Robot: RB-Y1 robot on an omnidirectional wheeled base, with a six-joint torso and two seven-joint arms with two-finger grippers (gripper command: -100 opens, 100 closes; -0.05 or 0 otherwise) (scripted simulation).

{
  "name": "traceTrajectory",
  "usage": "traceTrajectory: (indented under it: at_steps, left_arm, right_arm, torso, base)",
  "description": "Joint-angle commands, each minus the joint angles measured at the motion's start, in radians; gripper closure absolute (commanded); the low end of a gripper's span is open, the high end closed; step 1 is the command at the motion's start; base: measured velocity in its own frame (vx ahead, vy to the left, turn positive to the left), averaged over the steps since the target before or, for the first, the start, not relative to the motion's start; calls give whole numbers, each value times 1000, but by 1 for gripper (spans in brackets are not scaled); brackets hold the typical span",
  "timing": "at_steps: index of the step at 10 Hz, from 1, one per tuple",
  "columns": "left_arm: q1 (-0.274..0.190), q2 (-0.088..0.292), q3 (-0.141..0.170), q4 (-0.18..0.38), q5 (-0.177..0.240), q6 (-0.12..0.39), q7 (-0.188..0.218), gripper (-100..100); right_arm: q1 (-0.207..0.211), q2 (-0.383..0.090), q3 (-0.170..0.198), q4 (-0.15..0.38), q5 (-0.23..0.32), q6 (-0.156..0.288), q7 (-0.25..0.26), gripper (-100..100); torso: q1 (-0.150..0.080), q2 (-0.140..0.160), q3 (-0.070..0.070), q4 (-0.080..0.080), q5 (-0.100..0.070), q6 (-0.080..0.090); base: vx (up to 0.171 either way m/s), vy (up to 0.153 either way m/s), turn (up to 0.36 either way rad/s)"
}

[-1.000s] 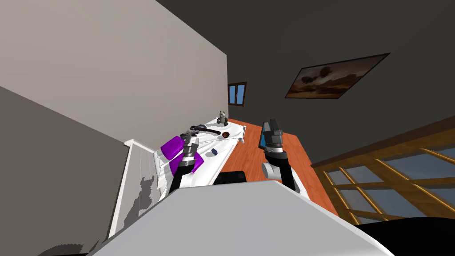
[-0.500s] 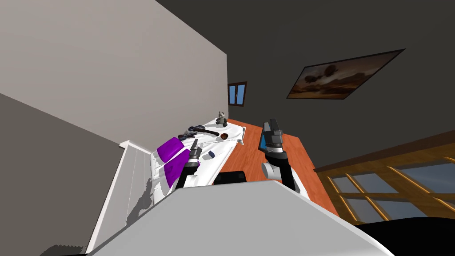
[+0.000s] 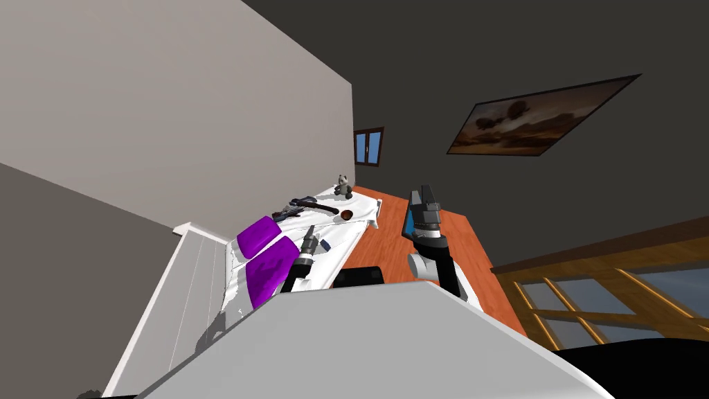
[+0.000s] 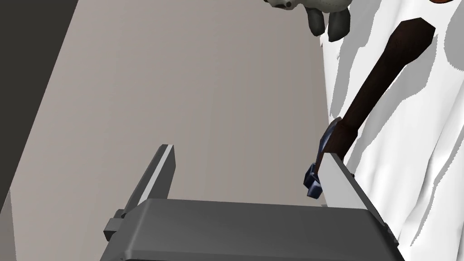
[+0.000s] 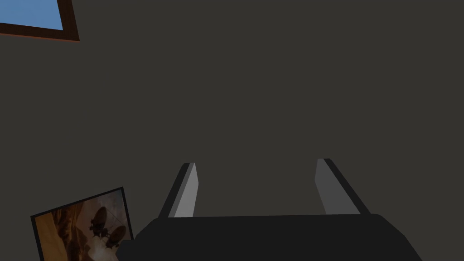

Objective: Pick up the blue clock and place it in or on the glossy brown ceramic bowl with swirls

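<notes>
The small blue clock (image 3: 323,244) lies on the white bed (image 3: 346,235) near its edge. Further along the sheet sits the glossy brown bowl (image 3: 346,215). My left gripper (image 3: 311,233) hovers low over the sheet just left of the clock, open and holding nothing. In the left wrist view that gripper (image 4: 247,176) points at the grey wall, with a long dark brown stick (image 4: 380,86) to the right. A small dark blue piece (image 4: 315,179) at the stick's end sits by one finger. My right gripper (image 3: 422,197) is raised over the floor, open (image 5: 256,186).
Two purple pillows (image 3: 259,253) lie at the near end of the bed by the white headboard (image 3: 187,277). A small panda toy (image 3: 343,184) sits at the far end. A grey wall runs along the bed's far side; orange wooden floor (image 3: 443,235) lies to the right.
My left hand has come down and right, from above the purple pillows to just beside the clock. The whole head view has shifted a little; the right arm has not moved.
</notes>
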State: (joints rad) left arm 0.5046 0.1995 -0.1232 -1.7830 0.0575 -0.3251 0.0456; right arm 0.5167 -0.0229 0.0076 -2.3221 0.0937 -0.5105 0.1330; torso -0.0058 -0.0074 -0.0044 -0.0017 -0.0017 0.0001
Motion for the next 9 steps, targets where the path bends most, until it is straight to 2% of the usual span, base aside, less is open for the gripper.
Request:
traceTrajectory:
  at_steps: [1, 3, 4, 5, 9]
  left_arm:
    - [-4, 0, -2, 42, 0, -6, -1, -100]
    - [-7, 14, -24, 124, 6, 31, -20, -100]
    - [-7, 14, -24, 155, 6, 31, -20, -100]
    - [-7, 14, -24, 155, 6, 31, -20, -100]
    - [-9, 31, -46, 270, 11, 70, -39, -100]
  right_arm:
    - [0, 0, 0, 0, 0, 0, 0, 0]
    - [0, 0, 0, 0, 0, 0, 0, 0]
    - [0, 0, 0, 0, 0, 0, 0, 0]
    - [0, 0, 0, 0, 0, 0, 0, 0]
    - [0, 0, 0, 0, 0, 0, 0, 0]
  torso:
    - [0, 0, 0, 0, 0, 0]
    - [3, 3, 2, 1, 1, 0]
    - [1, 0, 0, 0, 0, 0]
    - [2, -1, 0, 0, 0, 0]
    - [3, 2, 1, 0, 1, 0]
  base:
    - [45, -44, 5]
    - [88, -67, -38]
    - [124, -78, -10]
    - [47, -35, 12]
    - [74, -48, -39]
